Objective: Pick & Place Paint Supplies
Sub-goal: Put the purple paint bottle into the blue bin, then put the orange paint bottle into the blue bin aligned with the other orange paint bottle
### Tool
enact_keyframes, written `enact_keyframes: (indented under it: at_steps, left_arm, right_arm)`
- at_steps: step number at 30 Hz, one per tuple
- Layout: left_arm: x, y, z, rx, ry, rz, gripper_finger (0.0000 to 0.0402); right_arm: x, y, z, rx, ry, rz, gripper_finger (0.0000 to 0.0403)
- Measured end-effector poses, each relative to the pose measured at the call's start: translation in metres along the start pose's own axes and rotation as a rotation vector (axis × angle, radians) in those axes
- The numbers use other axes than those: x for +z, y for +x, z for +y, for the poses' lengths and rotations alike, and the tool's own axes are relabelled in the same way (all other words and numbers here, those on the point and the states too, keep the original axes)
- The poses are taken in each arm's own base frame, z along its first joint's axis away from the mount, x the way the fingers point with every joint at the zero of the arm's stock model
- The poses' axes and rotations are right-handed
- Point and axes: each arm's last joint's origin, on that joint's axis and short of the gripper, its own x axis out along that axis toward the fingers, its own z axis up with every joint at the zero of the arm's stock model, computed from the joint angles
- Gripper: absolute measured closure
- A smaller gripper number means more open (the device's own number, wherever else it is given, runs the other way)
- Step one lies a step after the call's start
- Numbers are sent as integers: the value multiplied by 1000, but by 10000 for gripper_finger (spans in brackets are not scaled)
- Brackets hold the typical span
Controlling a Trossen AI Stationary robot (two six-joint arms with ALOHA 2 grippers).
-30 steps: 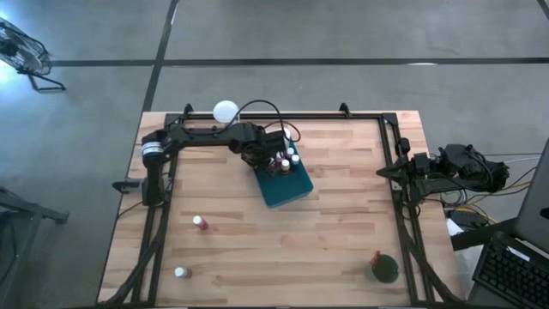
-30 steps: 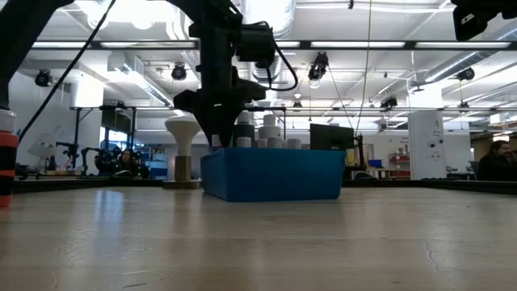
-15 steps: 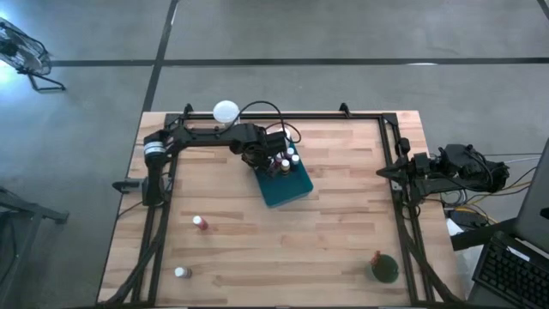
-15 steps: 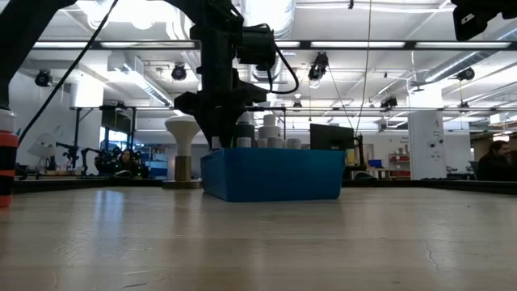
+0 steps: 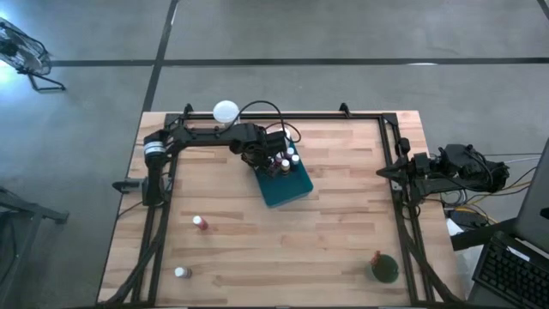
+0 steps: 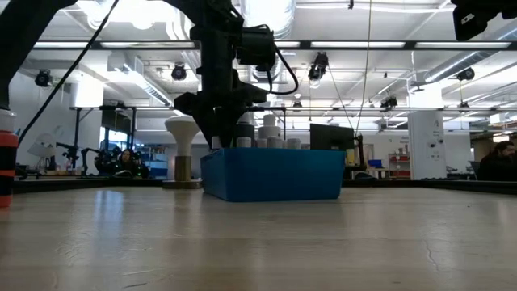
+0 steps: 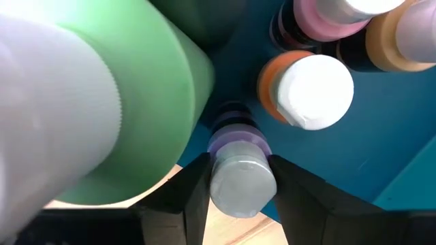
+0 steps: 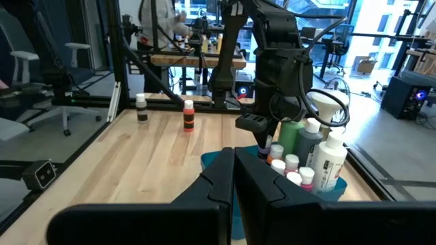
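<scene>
Left gripper (image 7: 235,178) sits low over the far-left corner of the teal rectangular tray (image 5: 287,190), fingers (image 7: 194,197) narrowly spread on either side of a small purple bottle with a grey-white cap (image 7: 238,177). Pads look just beside the cap; real contact is hard to judge. Just beside the gripper stands a large green bottle with a ribbed white cap (image 7: 95,109), and just past it an orange bottle with a white cap (image 7: 310,92) among other capped bottles in the tray. Well away from this gripper on the wooden table (image 5: 343,240): a red white-capped bottle (image 5: 200,223), a small white bottle (image 5: 180,273), a dark green round bottle (image 5: 383,268). Right gripper (image 8: 234,170) waits at the table's right edge, fingers closed together, empty.
</scene>
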Motion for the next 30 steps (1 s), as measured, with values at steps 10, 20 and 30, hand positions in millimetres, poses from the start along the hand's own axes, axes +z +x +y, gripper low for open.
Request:
enact_keyframes:
  at_steps: [10, 20, 30]
  left_arm:
    - [1, 0, 2, 3, -3, 1, 224]
    - [1, -5, 3, -5, 7, -8, 180]
    - [-12, -24, 15, 20, -2, 63, 181]
  right_arm:
    - [0, 0, 0, 0, 0, 0, 394]
    - [0, 0, 0, 0, 0, 0, 394]
    - [0, 0, 0, 0, 0, 0, 394]
